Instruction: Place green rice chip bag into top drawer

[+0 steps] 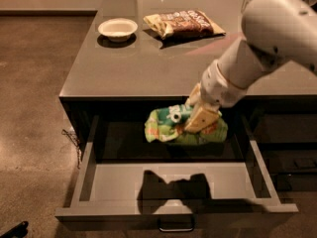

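The gripper (199,122) is starting to open on the green rice chip bag (166,127), which hangs in mid-air with its long axis sideways, mostly left of the fingers. Below the fingers the top drawer (111,185) stands open with a bare floor. Its side walls lie well apart from them, and the counter (129,83) edge is just behind.

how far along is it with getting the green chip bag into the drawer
Done: the top drawer is pulled open and the green rice chip bag is off the counter. In hand: the gripper, starting to open on the bag, holds it in the air above the open drawer, its shadow on the drawer floor. Left: lower it in and release.
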Tool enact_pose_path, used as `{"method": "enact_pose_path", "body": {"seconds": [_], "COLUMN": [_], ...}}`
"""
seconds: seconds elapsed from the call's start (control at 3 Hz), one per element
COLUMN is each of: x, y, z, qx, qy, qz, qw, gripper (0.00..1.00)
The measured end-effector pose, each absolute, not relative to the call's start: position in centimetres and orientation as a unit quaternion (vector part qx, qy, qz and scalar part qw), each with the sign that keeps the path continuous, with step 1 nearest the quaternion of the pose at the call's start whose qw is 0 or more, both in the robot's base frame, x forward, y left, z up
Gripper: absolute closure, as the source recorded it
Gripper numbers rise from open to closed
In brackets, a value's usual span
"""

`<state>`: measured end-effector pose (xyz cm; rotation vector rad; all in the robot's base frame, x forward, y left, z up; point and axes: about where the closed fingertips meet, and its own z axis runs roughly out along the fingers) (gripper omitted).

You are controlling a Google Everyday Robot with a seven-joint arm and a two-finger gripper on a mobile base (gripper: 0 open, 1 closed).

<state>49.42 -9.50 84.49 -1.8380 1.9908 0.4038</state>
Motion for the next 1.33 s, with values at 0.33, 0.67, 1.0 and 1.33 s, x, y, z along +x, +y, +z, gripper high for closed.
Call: {"method": "enact_pose_path", "body": {"seconds": [0.33, 0.67, 1.0, 1.33], "x": [48.8, 49.0, 49.3, 49.7], "y": [-10.4, -11.1, -11.4, -12.3], "z": [80.0, 77.3, 76.6, 77.4], "qx": [-0.646, -0.638, -0.636, -0.633], "qy": [0.725, 0.73, 0.73, 0.732], "qz": [0.155, 0.161, 0.16, 0.147], "qw": [0.181, 0.186, 0.192, 0.205], "gripper": [0.63, 0.32, 0.08, 0.0]}}
